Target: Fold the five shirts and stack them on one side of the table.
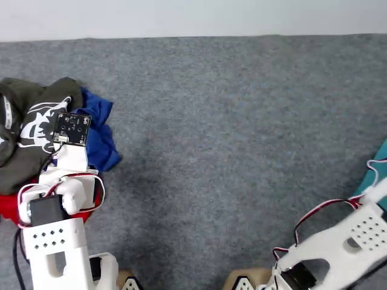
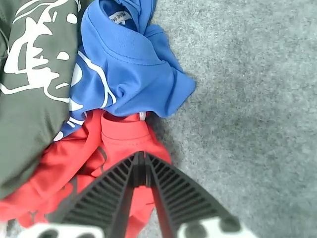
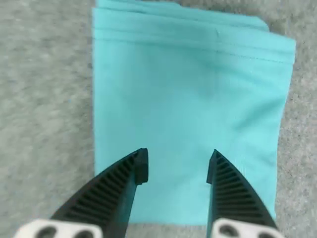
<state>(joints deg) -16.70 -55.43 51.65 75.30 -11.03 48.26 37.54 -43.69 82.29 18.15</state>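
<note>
The left pincer (image 2: pixel 140 166) is clenched, its two black ribbed jaws pressed tip to tip with nothing seen between them, and it hangs just over the red shirt (image 2: pixel 84 168). That shirt lies crumpled at the near left edge of the grey worktop (image 1: pixel 230 133), partly under the left arm (image 1: pixel 60 199) in the high view. The blue shirt (image 2: pixel 129 69) is bunched against its far side, touching it, with the collar (image 2: pixel 121 17) at the end away from the pincer; no clear long axis can be told in this heap. The olive shirt (image 2: pixel 34 84) with a white print lies beside the blue one, overlapping both it and the red one, on the outer left of the pile. The right pincer (image 3: pixel 177 162) is released, jaws spread apart, above the teal shirt (image 3: pixel 188 99). This shirt is folded flat into a neat, nearly rectangular shape, its long axis roughly in line with the way the pincer points, and its stitched hem at the end away from the pincer. In the high view the teal shirt (image 1: pixel 378 163) sits at the worktop's right edge, well apart from the pile on the left.
</note>
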